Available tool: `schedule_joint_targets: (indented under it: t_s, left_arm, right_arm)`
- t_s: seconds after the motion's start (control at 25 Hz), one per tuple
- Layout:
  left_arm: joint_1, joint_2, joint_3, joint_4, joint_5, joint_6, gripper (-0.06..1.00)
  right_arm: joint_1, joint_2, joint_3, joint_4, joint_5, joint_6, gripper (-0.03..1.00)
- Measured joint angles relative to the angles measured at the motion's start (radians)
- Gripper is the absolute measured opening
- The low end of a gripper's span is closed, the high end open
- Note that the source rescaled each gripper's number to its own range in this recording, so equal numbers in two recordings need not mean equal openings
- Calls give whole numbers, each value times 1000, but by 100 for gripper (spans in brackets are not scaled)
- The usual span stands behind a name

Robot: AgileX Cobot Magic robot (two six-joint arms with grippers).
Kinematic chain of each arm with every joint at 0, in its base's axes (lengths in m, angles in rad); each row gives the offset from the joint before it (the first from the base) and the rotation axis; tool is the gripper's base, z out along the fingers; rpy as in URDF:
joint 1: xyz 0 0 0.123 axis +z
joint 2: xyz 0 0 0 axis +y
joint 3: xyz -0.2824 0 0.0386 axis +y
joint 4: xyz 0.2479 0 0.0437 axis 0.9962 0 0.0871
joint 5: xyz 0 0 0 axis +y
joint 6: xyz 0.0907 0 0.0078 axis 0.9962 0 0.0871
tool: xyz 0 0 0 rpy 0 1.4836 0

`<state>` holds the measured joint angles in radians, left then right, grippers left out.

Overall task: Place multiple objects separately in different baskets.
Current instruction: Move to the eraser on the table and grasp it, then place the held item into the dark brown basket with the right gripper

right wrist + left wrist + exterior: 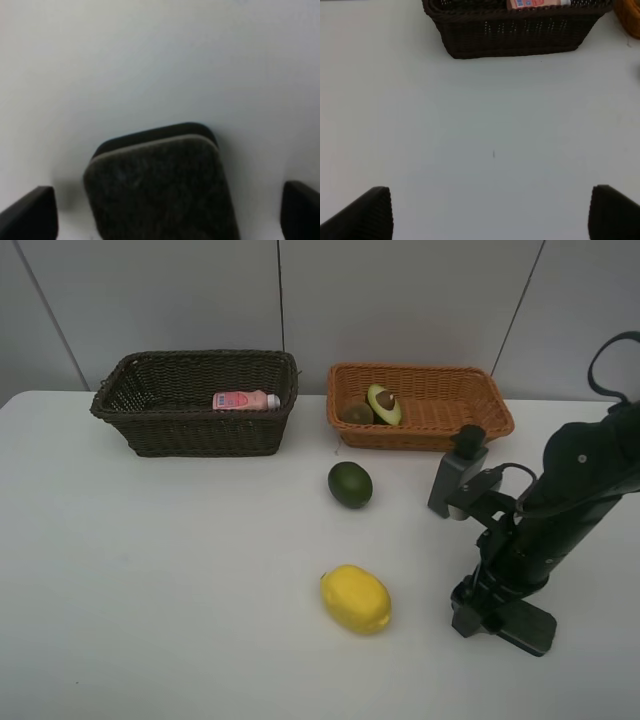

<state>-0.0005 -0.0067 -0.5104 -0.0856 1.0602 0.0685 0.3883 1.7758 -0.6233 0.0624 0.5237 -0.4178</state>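
Note:
The dark basket (195, 430) holds the pink bottle (244, 400), also seen in the left wrist view (535, 4). The orange-tan basket (450, 425) holds the kiwi (357, 413) and the avocado half (384, 404). The lime (350, 484) and the lemon (356, 598) lie on the table. The dark grey pump bottle (455, 478) stands by my right arm. My right gripper (475, 615) (170, 215) is open, pointing down over the dark slab (527, 628) (160, 185), fingers either side. My left gripper (490, 215) is open and empty over bare table. The white blue-capped bottle is out of view.
The white table (150, 590) meets a grey panelled wall (400, 300) right behind the baskets. The dark basket's front wall (515, 35) is ahead of my left gripper, with the orange-tan basket's corner (630, 20) beside it.

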Motion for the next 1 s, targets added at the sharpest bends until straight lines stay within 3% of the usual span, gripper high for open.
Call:
schedule_joint_targets:
  t_s: [0.08, 0.16, 0.2, 0.24, 0.56, 0.88, 1.0]
  left_arm:
    - [0, 0, 0, 0, 0, 0, 100]
    - [0, 0, 0, 0, 0, 0, 100]
    - [0, 0, 0, 0, 0, 0, 100]
    - [0, 0, 0, 0, 0, 0, 100]
    - [0, 0, 0, 0, 0, 0, 100]
    - [0, 0, 0, 0, 0, 0, 100]
    - [0, 0, 0, 0, 0, 0, 100]
  right_arm:
    - [0, 1, 0, -17, -2, 8, 82]
    - [-2, 3, 0, -44, -13, 15, 58]
    - [-4, 4, -1, -49, -19, 15, 37]
    - [-7, 5, -2, -51, -19, 17, 26]
    - [-8, -11, -15, -62, 12, 20, 28]
    - [-9, -284, -148, -89, 235, 113, 28]
    - [-9, -399, -223, -148, 253, 198, 28]
